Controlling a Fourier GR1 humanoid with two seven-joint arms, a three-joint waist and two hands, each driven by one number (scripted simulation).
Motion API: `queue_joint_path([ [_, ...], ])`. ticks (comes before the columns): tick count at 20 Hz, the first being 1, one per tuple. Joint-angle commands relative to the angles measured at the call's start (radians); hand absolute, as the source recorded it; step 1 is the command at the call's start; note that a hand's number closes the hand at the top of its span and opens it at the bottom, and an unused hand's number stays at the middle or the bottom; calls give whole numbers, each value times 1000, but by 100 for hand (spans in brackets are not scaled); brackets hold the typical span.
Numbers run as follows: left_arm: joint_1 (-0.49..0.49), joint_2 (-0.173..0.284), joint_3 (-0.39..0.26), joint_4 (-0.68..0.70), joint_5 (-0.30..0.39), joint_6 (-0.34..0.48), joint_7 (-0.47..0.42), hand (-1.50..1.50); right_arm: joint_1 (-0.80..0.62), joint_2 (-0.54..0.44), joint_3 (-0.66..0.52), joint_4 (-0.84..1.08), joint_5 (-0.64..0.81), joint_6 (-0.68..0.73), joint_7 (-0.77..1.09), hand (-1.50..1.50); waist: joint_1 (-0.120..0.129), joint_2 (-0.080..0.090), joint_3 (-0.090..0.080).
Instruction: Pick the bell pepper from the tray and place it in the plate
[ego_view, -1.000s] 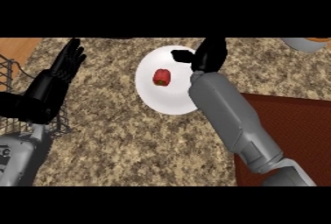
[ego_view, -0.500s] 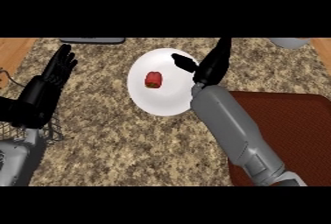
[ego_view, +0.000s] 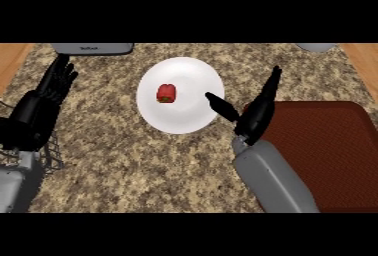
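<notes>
A small red bell pepper (ego_view: 167, 93) lies on the white plate (ego_view: 184, 120), left of the plate's middle. My right hand (ego_view: 255, 114) is open just right of the plate, fingers straight and pointing up, thumb stretched over the plate's right rim; it holds nothing. The dark red-brown tray (ego_view: 325, 145) lies at the right, partly under my right forearm. At the left edge my left hand (ego_view: 40, 107) rests open with its fingers up.
A grey appliance (ego_view: 92, 48) sits at the top left and a grey object (ego_view: 317, 47) at the top right corner. A black wire rack (ego_view: 46, 159) shows at the left edge. Wooden strips border the speckled stone counter (ego_view: 140, 170).
My right hand has drawn back down and to the right, off the plate and away from the pepper, which stays on the plate. The view has shifted, so the plate and pepper sit further left.
</notes>
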Motion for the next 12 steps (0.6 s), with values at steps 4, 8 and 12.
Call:
queue_joint_path([
  [4,16,-3,32,-23,-6,-25,-2,0,335,-27,26,-385,204,119,77,-150,-1,2,-1],
  [8,32,-16,19,-73,-10,-38,61,0,497,-77,70,-557,197,141,49,-150,9,4,0],
  [12,6,-43,20,-76,-40,-10,61,0,635,-101,74,-655,286,170,54,-150,8,5,0],
])
